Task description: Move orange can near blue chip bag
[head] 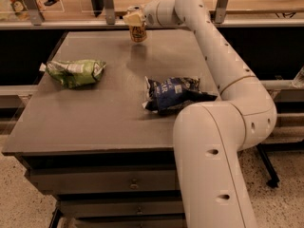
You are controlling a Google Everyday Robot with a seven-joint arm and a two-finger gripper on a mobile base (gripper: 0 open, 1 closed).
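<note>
Orange can (138, 34) is upright at the far edge of the counter (95, 122) in the camera view. The end effector (134, 19) is at the can's upper part, closed on it. The can's base is just above the counter. Blue chip bag (171, 93) lies mid-counter, well apart from the can and against the white arm (223, 65). A green-and-white snack bag (75, 72) lies at the counter's left.

High view across table (95, 122), gripper (134, 19) far
</note>
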